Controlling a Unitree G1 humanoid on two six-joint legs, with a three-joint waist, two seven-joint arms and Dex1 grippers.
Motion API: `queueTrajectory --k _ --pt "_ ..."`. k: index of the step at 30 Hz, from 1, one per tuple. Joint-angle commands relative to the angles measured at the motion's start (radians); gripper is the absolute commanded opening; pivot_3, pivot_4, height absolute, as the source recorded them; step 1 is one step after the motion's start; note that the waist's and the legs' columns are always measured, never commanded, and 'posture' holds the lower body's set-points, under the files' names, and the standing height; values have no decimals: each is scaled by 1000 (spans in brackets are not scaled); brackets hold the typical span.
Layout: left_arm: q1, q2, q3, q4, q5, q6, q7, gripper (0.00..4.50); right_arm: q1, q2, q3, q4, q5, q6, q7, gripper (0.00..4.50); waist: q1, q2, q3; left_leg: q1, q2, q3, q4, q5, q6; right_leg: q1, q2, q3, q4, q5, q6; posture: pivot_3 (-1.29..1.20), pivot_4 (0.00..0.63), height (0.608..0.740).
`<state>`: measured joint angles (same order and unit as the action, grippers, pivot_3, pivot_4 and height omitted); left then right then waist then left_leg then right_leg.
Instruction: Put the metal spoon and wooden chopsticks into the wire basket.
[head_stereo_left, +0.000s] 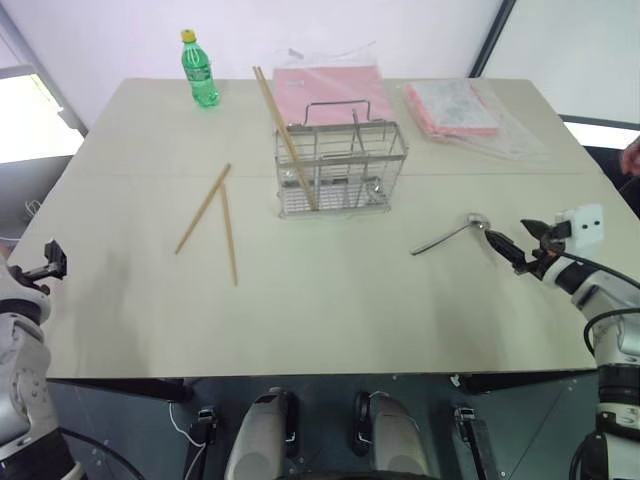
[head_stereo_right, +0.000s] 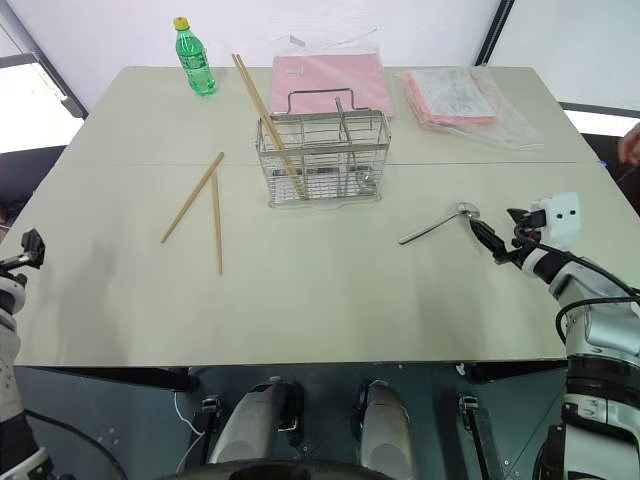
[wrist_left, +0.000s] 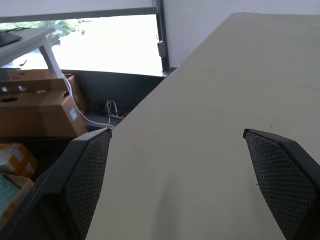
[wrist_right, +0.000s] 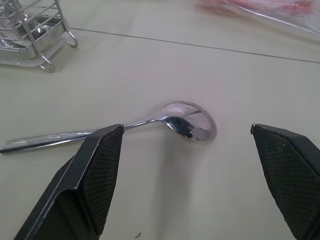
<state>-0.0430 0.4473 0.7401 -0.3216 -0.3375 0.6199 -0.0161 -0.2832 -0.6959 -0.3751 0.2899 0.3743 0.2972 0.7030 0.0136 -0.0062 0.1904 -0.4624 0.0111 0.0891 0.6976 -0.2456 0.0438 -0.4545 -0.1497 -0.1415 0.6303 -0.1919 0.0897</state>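
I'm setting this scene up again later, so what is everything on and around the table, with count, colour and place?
table: one, pale beige, under everything.
wire basket: one, silver, upright at the table's middle, toward the far side.
chopsticks in basket: a pair, pale wood, leaning out of the basket's left end.
chopsticks on table: two, pale wood, flat, left of the basket, forming a narrow V.
spoon: one, shiny silver, flat, right of the basket, bowl toward the right hand.
bottle: one, green with yellow cap, far left.
pink packets: two, plastic-wrapped, far edge, behind and right of the basket.
cardboard boxes: brown, on the floor beyond the table's left edge.
left hand: open, over the table's left edge.
right hand: open, just short of the spoon.
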Motion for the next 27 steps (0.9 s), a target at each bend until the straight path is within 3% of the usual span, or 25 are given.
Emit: queueTrajectory --k 1,13,19,27 --pt "-13 25 10 -8 3 -22 -1 4435 -3 -1 -23 -43 17 -5 -12 4184 0 0 0 0 0 0 0 0 0 0 0 0 0 0 0 0 150 692" --pt "-52 43 -1 5 -14 -22 -16 4435 -34 -8 -12 -50 16 -5 -20 4184 0 0 0 0 0 0 0 0 1 0 0 0 0 0 0 0 150 692" --pt "-82 69 -23 -45 -74 23 -63 4435 -103 -62 30 -10 -11 -22 46 4184 0 0 0 0 0 0 0 1 1 0 0 0 0 0 0 0 150 692" --pt "-217 192 -198 -197 -254 122 -258 4435 -469 -169 231 314 -133 -178 344 4184 -3 0 1 0 0 1 0 1 1 0 0 0 0 -1 -2 0 150 692"
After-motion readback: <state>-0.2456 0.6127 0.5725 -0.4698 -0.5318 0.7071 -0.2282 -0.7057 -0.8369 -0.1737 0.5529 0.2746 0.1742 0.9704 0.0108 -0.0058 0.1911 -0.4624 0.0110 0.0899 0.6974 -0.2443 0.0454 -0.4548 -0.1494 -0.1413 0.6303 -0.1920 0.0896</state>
